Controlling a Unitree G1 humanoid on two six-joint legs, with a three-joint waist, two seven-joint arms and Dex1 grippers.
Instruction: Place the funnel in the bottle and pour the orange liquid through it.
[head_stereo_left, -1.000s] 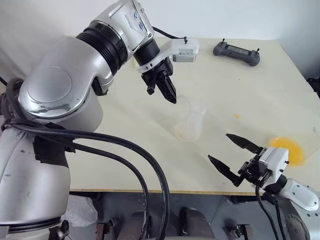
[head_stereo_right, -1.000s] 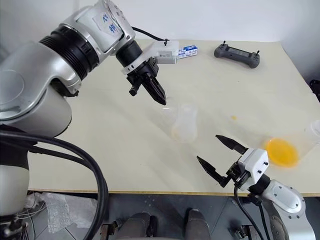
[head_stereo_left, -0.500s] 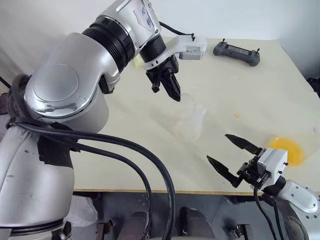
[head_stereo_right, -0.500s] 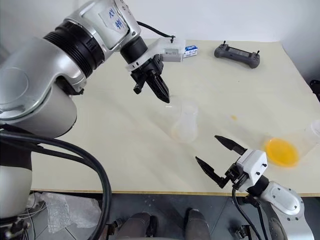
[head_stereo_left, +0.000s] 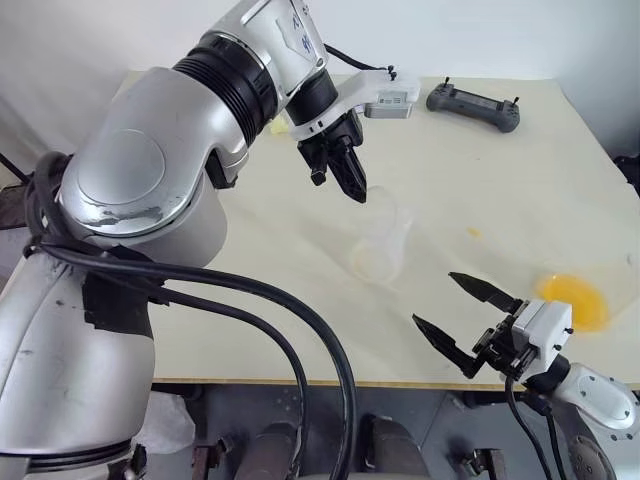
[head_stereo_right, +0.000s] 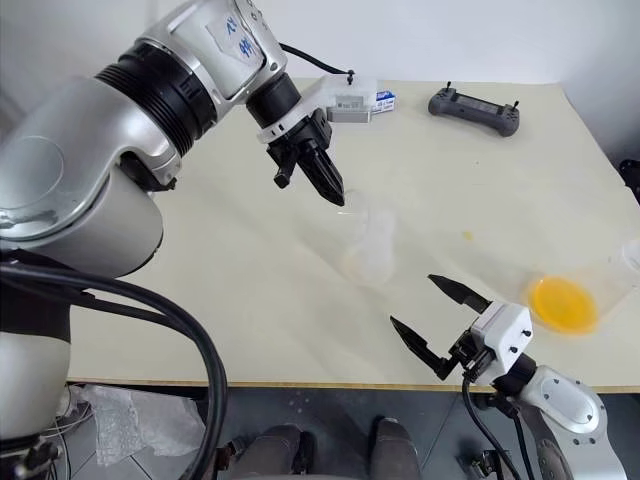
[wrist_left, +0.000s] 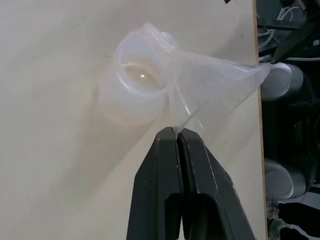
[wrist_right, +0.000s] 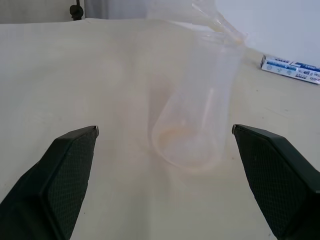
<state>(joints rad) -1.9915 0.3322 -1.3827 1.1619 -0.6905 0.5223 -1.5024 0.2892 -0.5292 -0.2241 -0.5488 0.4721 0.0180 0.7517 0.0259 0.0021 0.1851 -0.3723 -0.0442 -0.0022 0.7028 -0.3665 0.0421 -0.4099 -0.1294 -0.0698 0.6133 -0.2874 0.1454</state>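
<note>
The clear bottle (head_stereo_left: 380, 248) stands near the middle of the table. My left gripper (head_stereo_left: 357, 195) hangs just above its neck, shut on the rim of the transparent funnel (wrist_left: 215, 80). The funnel is tilted, and its narrow stem rests at the bottle's mouth (wrist_left: 142, 72). In the right wrist view the funnel (wrist_right: 216, 21) leans on top of the bottle (wrist_right: 192, 125). The orange liquid (head_stereo_left: 572, 300) lies in a clear cup at the table's right front. My right gripper (head_stereo_left: 434, 298) is low at the front edge, open and empty, its jaws facing the bottle.
A dark grey remote controller (head_stereo_left: 473, 105) lies at the back right. A small blue-and-white box (head_stereo_right: 378, 99) sits at the back behind my left wrist. A small orange drop (head_stereo_left: 474, 233) marks the table between the bottle and the cup.
My left arm has shifted its posture slightly, and the funnel has edged a little right over the bottle's neck. The right gripper has stayed put.
</note>
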